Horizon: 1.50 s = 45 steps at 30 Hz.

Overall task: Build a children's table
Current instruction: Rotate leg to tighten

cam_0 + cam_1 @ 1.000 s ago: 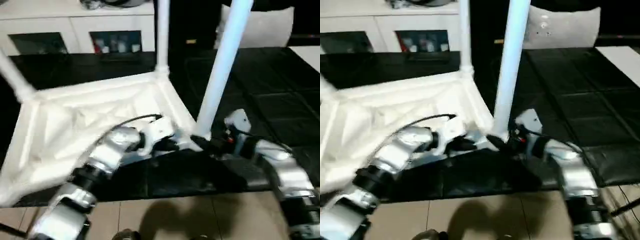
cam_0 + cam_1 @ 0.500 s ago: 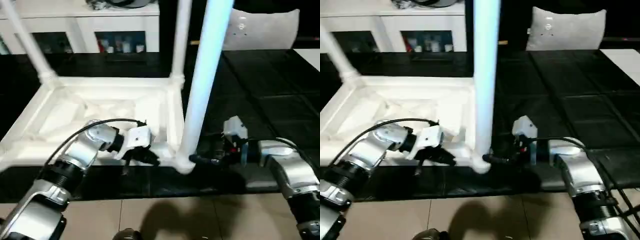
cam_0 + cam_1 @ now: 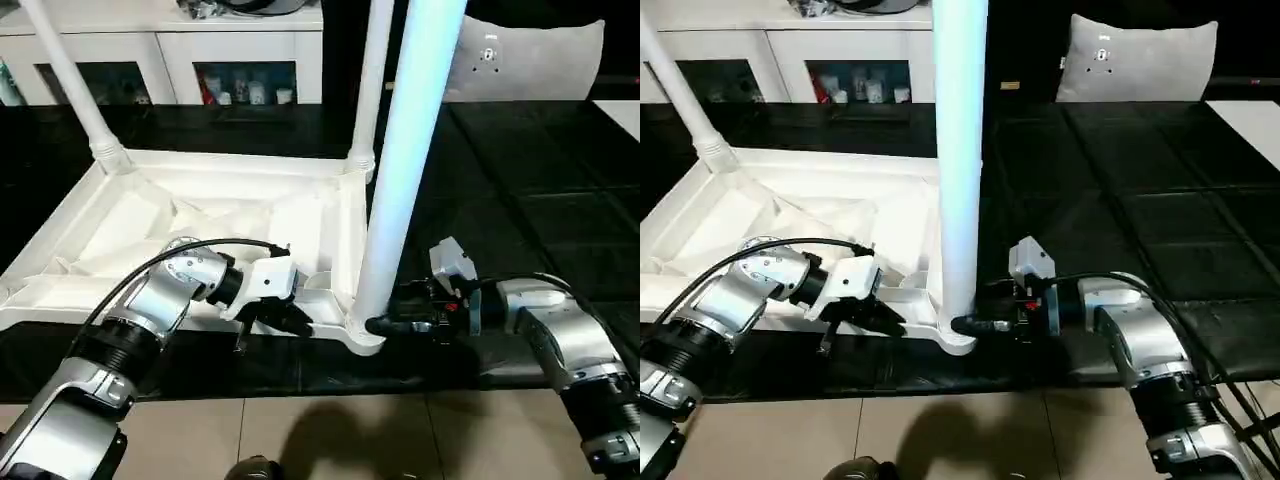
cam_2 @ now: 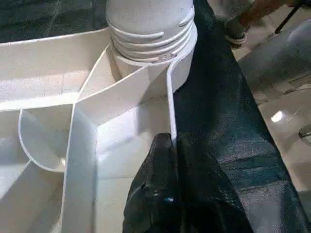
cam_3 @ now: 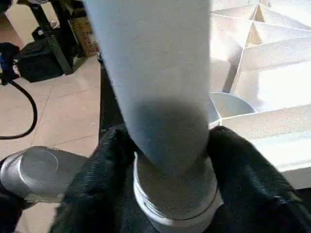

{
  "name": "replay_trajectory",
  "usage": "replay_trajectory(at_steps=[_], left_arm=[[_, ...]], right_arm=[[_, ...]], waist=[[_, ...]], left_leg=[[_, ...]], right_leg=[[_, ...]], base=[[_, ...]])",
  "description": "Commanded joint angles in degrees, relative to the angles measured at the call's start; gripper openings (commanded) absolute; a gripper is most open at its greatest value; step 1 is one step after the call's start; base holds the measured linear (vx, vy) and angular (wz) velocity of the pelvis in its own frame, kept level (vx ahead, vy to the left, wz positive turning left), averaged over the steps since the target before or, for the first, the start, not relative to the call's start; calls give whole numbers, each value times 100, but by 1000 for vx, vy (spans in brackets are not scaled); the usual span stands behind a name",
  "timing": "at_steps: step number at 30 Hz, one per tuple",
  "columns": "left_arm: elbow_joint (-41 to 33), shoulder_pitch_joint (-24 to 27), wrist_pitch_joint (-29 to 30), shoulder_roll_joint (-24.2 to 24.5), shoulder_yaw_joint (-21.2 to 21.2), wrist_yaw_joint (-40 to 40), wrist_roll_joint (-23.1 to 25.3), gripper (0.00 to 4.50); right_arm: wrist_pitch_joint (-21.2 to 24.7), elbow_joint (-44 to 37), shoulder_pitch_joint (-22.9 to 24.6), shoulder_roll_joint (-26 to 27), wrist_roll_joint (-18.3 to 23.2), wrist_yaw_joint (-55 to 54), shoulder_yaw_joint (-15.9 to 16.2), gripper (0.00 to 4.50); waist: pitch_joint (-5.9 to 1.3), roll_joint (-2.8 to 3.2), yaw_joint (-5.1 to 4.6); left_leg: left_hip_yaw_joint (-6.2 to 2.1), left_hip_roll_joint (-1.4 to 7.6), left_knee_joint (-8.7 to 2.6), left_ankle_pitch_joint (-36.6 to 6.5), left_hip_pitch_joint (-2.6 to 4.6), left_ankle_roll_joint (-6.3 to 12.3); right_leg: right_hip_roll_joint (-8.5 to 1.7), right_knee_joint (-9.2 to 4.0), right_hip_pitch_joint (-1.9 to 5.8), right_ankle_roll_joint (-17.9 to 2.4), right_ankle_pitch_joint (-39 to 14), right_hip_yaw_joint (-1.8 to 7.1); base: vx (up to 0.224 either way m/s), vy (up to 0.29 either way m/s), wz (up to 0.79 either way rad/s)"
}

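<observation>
The children's table lies upside down on a black surface, its ribbed white top (image 3: 200,215) facing up. Three white legs stand in corner sockets: far left (image 3: 75,90), far right (image 3: 372,80) and the near right one (image 3: 400,180). My left gripper (image 3: 300,322) is shut on the top's thin near rim (image 4: 171,97), just beside the near right socket (image 4: 150,43). From the right, my right gripper (image 3: 385,325) reaches the base of the near leg (image 5: 165,73). Its black fingers (image 5: 109,155) press against both sides of the leg just above the threaded end.
A white cabinet with glass doors (image 3: 240,60) stands behind the table. A grey cushion (image 3: 530,60) leans at the back right. The black padded surface (image 3: 520,200) extends to the right. Tan floor (image 3: 350,440) lies in front, with a black stand and cable (image 5: 34,63) on it.
The table turned, so its rim and legs shifted. My right gripper's fingers closed in on the near leg's base, and the leg now stands straighter. The left gripper kept its hold on the rim.
</observation>
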Motion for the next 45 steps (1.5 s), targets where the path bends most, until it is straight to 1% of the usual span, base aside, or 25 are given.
replay_trajectory(at_steps=[1, 5, 11, 15, 17, 18, 20, 21, 22, 23, 24, 25, 26, 27, 29, 31, 33, 34, 35, 37, 38, 39, 40, 42, 45], left_arm=[[13, -16, -67, 38, -140, -72, 73, 0], [12, 6, -14, 45, -128, -76, 67, 0], [-197, 92, 592, -181, 78, 270, -97, 0], [-362, 131, 943, -356, 195, 571, -187, 0], [-407, 125, 1146, -482, 276, 809, -219, 0], [-417, 117, 1251, -575, 329, 1009, -219, 0], [-454, 95, 1520, -790, 430, 1423, -211, 0], [-473, 73, 1698, -938, 488, 1686, -195, 0], [-522, 32, 2011, -1196, 580, 2130, -146, 0], [-523, 31, 2019, -1202, 583, 2142, -145, 0], [-509, -28, 2209, -1412, 645, 2466, -116, 0], [-502, -49, 2260, -1479, 661, 2568, -106, 0], [-409, -140, 2360, -1635, 734, 2832, -96, 0], [-270, -281, 2498, -1842, 844, 3204, -72, 0], [-106, -415, 2506, -1999, 938, 3540, -50, 0], [185, -650, 2452, -2226, 1039, 4052, 23, 0], [268, -764, 2439, -2337, 1051, 4317, 150, 0], [266, -774, 2446, -2349, 1050, 4344, 172, 0], [227, -786, 2456, -2356, 1011, 4379, 253, 0], [199, -775, 2471, -2352, 1002, 4381, 264, 0], [154, -732, 2420, -2279, 928, 4305, 279, 0], [141, -704, 2365, -2220, 888, 4222, 276, 0], [121, -667, 2269, -2142, 848, 4102, 268, 0], [110, -613, 2152, -2021, 801, 3899, 238, 0], [113, -511, 1929, -1795, 713, 3530, 223, 0]], right_arm=[[45, -76, -53, -7, 50, 230, 130, 219], [74, -99, -27, -11, 33, 271, 150, 199], [516, -531, 331, 118, 258, -131, 59, 192], [490, -568, 523, 243, 163, -465, 22, 192], [468, -534, 570, 352, 79, -741, -27, 192], [336, -484, 578, 449, -5, -950, -74, 192], [178, -298, 510, 710, -215, -1592, -208, 192], [88, -132, 416, 882, -376, -2075, -293, 191], [86, 121, 236, 1183, -535, -2848, -462, 191], [86, 127, 232, 1191, -539, -2867, -466, 191], [191, 312, 64, 1446, -556, -3446, -638, 191], [240, 362, 10, 1536, -550, -3634, -699, 191], [273, 473, -99, 1710, -562, -4018, -806, 191], [330, 622, -244, 1934, -563, -4503, -944, 190], [371, 762, -367, 2101, -565, -4864, -1054, 189], [340, 1027, -575, 2316, -687, -5374, -1137, 189], [229, 1147, -643, 2414, -785, -5440, -1126, 189], [208, 1159, -648, 2423, -806, -5442, -1122, 224], [73, 1182, -638, 2412, -894, -5502, -1120, 224], [39, 1184, -630, 2401, -891, -5538, -1143, 262], [-96, 1182, -609, 2320, -922, -5523, -1160, 265], [-174, 1159, -586, 2246, -940, -5450, -1149, 265], [-268, 1108, -546, 2147, -934, -5311, -1141, 287], [-366, 1014, -480, 1973, -894, -5035, -1144, 306], [-495, 854, -359, 1634, -799, -4432, -1137, 331]], waist=[[-407, -87, 6], [-409, -83, 22], [-412, -91, 49], [-382, -87, 47], [-363, -50, 44], [-358, -76, 22], [-351, -67, -24], [-345, -44, -69], [-334, -47, -140], [-337, -56, -178], [-348, -85, -237], [-356, -73, -297], [-361, -74, -316], [-376, -92, -357], [-391, -93, -370], [-412, -87, -358], [-433, -90, -315], [-450, -79, -288], [-455, -81, -277], [-483, -69, -256], [-486, -70, -251], [-490, -72, -243], [-487, -64, -225], [-489, -70, -211], [-456, -76, -192]], left_leg=[[-149, 354, -413, -1358, 206, 198], [-149, 354, -414, -1352, 208, 182], [-146, 354, -410, -1236, 209, 211], [-156, 354, -436, -1534, 219, 105], [-172, 352, -449, -1767, 253, -14], [-189, 343, -463, -1868, 245, -75], [-207, 343, -477, -2023, 256, -182], [-223, 327, -487, -2127, 250, -233], [-232, 320, -503, -2175, 228, -302], [-245, 311, -508, -2204, 207, -326], [-264, 292, -511, -2207, 189, -326], [-263, 286, -505, -2163, 179, -291], [-259, 286, -500, -2135, 184, -277], [-241, 268, -482, -2037, 169, -217], [-219, 247, -454, -1784, 146, -91], [-185, 233, -408, -1570, 160, 32], [-175, 240, -387, -1348, 157, 122], [-176, 249, -378, -1093, 136, 214], [-173, 253, -372, -974, 130, 264], [-162, 251, -333, -559, 126, 496], [-162, 250, -328, -496, 120, 544], [-158, 251, -315, -451, 117, 622], [-158, 254, -314, -494, 124, 665], [-156, 254, -306, -551, 118, 677], [-152, 269, -327, -847, 130, 608]], right_leg=[[-353, -392, 184, -1388, -1179, 197], [-351, -395, 182, -1371, -1190, 198], [-349, -377, 189, -1401, -1046, 198], [-363, -438, 161, -1277, -1569, 210], [-376, -483, 136, -1190, -1928, 219], [-374, -503, 147, -1118, -2104, 215], [-373, -517, 117, -1061, -2229, 216], [-369, -523, 118, -1032, -2330, 205], [-365, -516, 118, -1020, -2385, 200], [-368, -516, 138, -1006, -2417, 187], [-361, -529, 166, -939, -2480, 163], [-361, -538, 161, -944, -2383, 169], [-355, -537, 153, -963, -2300, 173], [-340, -538, 159, -994, -2112, 178], [-331, -532, 177, -1050, -1809, 179], [-322, -537, 159, -1108, -1620, 189], [-321, -518, 179, -1146, -1336, 186], [-321, -476, 211, -1191, -973, 182], [-312, -456, 213, -1225, -766, 180], [-291, -365, 233, -1416, 8, 168], [-295, -350, 245, -1450, 116, 164], [-300, -337, 252, -1502, 218, 159], [-306, -351, 249, -1513, 169, 155], [-306, -351, 262, -1523, 108, 155], [-309, -398, 256, -1476, -290, 161]], base=[[0, 0, 0], [0, 0, 0], [0, 0, 0], [0, 0, 0], [0, 0, 0], [0, 0, 0], [0, 0, 0], [0, 0, 0], [0, 0, 0], [0, 0, 0], [0, 0, 0], [0, 0, 0], [0, 0, 0], [0, 0, 0], [0, 0, 0], [0, 0, 0], [0, 0, 0], [0, 0, 0], [54, -9, 1], [54, -6, 1], [0, 0, 0], [0, 0, 0], [0, 0, 0], [0, 0, 0], [0, 0, 0]])
